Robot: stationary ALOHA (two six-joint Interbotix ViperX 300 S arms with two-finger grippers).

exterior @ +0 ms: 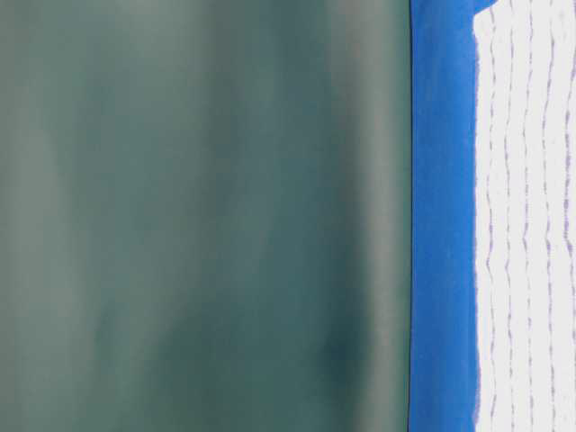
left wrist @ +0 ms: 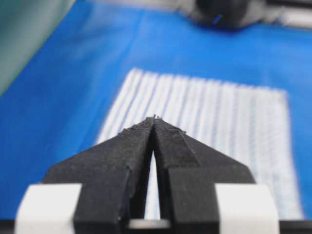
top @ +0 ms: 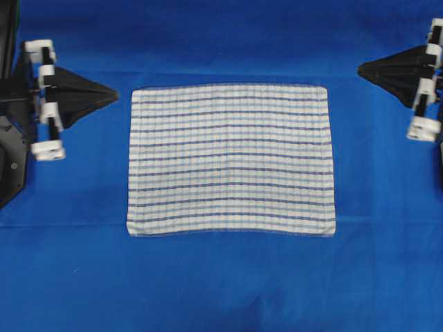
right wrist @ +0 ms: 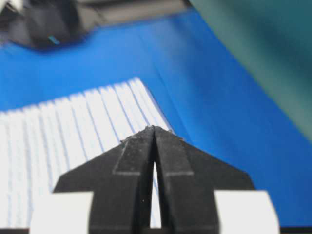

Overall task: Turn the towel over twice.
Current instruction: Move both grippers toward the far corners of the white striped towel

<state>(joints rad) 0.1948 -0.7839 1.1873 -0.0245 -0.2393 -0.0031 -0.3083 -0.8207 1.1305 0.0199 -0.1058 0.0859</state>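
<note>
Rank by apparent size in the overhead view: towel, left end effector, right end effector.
1. towel, by far the largest.
2-3. left end effector and right end effector: both shut and look about alike, each cut off by the frame edge, so no ranking between them.

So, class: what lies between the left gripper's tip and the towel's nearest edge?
Nothing but bare blue table cover. The overhead view shows the left gripper, shut, just short of the towel.

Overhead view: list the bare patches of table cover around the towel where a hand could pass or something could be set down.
Wide free bands of blue table cover lie along both long edges of the towel. The side gaps are tighter: the shut left end effector points at the towel's left corner, and the shut right end effector sits off its right corner.
</note>
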